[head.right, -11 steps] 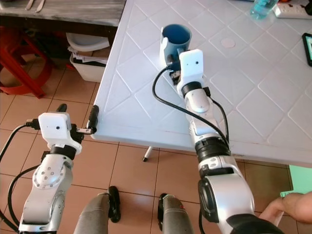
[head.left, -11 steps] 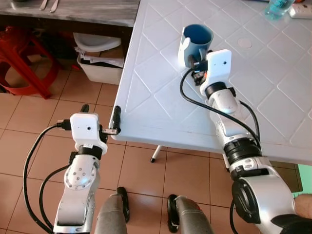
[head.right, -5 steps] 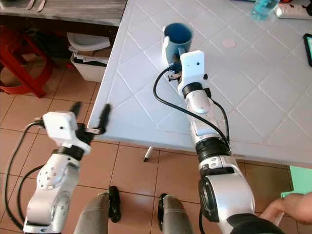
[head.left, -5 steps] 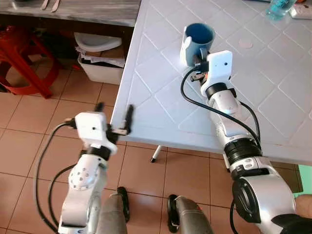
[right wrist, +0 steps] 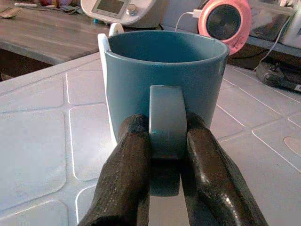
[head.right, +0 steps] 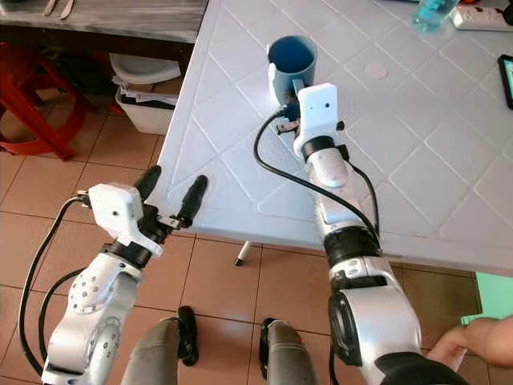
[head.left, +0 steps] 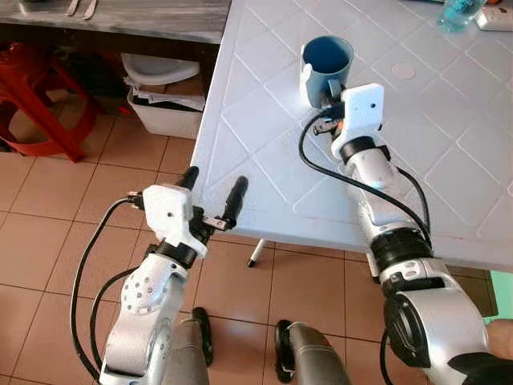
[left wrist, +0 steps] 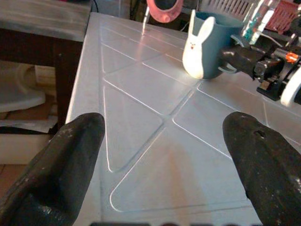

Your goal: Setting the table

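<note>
Right gripper [right wrist: 164,155]: fingers [right wrist: 131,169] pinched tight on the handle of the blue mug [right wrist: 164,66], one finger each side of the handle strap, both in contact. Mug stands upright on the white worktop [head.left: 264,152], base down, empty as far as the rim shows; a white rabbit figure [left wrist: 197,44] is on its outer wall, on the side away from the handle. Mug sits toward the worktop's left edge, well back from the near edge; the right arm reaches out over the worktop from the near edge up to it. Left gripper [head.left: 212,192]: fingers [left wrist: 61,165] spread wide apart, holding nothing, hovering just at the worktop's near-left corner and pointed across the surface toward the mug, well short of it. Farther out on the worktop: a small round disc [head.right: 375,70] beyond the mug to the right, a clear teal bottle [head.right: 433,12] and a white power strip [head.right: 481,16] at the far edge, a dark phone-like slab [head.right: 506,76] at the right. Beyond the left edge: a grey wooden counter [head.left: 128,16], a white bin with papers [head.left: 164,100] under it, a red stool [head.left: 36,96] on the tiled floor [head.left: 48,241]. A person's bare leg shows at the lower right.
</note>
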Robot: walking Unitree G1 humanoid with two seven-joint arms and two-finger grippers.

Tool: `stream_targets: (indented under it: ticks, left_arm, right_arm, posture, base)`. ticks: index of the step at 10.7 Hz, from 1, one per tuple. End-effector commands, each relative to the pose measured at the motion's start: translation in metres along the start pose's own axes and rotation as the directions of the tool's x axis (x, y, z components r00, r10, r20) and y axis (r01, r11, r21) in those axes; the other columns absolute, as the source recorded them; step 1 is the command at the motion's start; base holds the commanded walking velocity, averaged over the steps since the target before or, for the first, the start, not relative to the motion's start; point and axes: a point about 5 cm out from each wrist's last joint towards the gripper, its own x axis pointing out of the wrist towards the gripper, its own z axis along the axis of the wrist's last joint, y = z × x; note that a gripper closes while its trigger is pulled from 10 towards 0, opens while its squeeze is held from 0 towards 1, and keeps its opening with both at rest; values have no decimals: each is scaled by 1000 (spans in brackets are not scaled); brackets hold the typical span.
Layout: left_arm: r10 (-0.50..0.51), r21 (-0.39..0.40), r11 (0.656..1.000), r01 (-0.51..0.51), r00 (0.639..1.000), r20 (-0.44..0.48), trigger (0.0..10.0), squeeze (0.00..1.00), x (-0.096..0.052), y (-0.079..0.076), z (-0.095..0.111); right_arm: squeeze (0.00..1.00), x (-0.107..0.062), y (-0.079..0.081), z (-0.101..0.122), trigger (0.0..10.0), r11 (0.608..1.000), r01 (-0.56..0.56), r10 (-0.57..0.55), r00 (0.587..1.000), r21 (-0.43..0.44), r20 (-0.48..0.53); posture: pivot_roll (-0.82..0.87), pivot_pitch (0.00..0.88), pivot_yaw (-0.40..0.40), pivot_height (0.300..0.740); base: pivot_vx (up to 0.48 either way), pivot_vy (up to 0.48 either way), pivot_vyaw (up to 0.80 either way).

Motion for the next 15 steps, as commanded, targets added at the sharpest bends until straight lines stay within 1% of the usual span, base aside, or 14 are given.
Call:
stream_targets:
  ticks: [1,2,3,4,5,6,7,8,9,10,11,13,14,15]
  left_arm:
    - [55,32,998,-53,997,-59,10000,0,-2,5,-9]
    - [123,70,991,-117,988,-90,10000,0,-2,13,-14]
    - [176,95,981,-168,981,-80,10000,0,-2,23,-15]
    - [200,106,976,-192,977,-73,10000,0,-1,28,-14]
    - [266,130,958,-257,963,-50,10000,0,5,42,-10]
    - [293,158,945,-285,956,-28,10000,0,9,49,-7]
    - [342,208,919,-334,940,0,10000,0,15,57,-5]
    - [342,196,922,-335,940,0,10000,0,17,57,-5]
    - [340,185,924,-334,940,0,10000,0,18,58,-7]
    - [318,186,932,-310,948,-16,10000,0,19,57,-8]
    - [340,199,923,-330,940,-19,10000,0,18,60,-10]
    - [368,214,910,-356,930,-18,10000,0,13,62,-13]
    - [377,213,907,-363,926,-30,10000,0,7,62,-16]
    - [397,209,901,-380,917,-43,10000,0,1,64,-20]
  right_arm:
    - [0,-6,-5,-5,0,1000,13,-13,1000,10,-7]
    - [0,-13,-7,-3,0,1000,17,-17,1000,20,13]
    - [0,-28,1,2,0,994,-84,79,994,70,77]
    - [0,-34,5,3,0,990,-125,119,989,68,89]
    - [0,-47,6,4,7098,977,-213,211,973,14,90]
    - [0,-52,5,3,10000,972,-237,237,969,-6,75]
    - [0,-55,4,6,10000,963,-268,270,960,-33,76]
    - [0,-59,7,7,10000,946,-317,321,944,-66,80]
    - [0,-70,7,8,10000,932,-353,358,931,-80,63]
    - [0,-75,4,5,10000,945,-320,323,945,-69,45]
    - [0,-80,4,0,10000,965,-260,261,965,-43,15]
    - [0,-92,11,-2,10000,983,-183,184,983,-29,27]
    - [0,-97,11,-7,10000,994,-112,112,994,7,-15]
    - [0,-99,14,-11,10000,998,-65,66,997,22,-50]
  posture:
    - [1,262,-36,740]
    - [-1,258,-37,740]
    - [-2,252,-42,740]
    - [-6,245,-39,740]
    - [-18,229,-32,740]
    - [-28,214,-25,740]
    - [-47,188,-5,740]
    - [-53,183,3,740]
    - [-64,172,13,740]
    - [-68,171,10,740]
    - [-68,173,5,740]
    - [-52,174,5,740]
    - [-55,172,2,740]
    - [-56,173,-3,740]
  base:
    - [0,0,0]
    - [0,0,0]
    - [0,345,0]
    - [0,480,0]
    - [0,480,0]
    - [0,480,0]
    - [0,480,0]
    - [0,480,0]
    - [0,480,0]
    - [0,480,0]
    - [0,461,0]
    - [0,435,0]
    - [356,319,0]
    - [394,274,0]
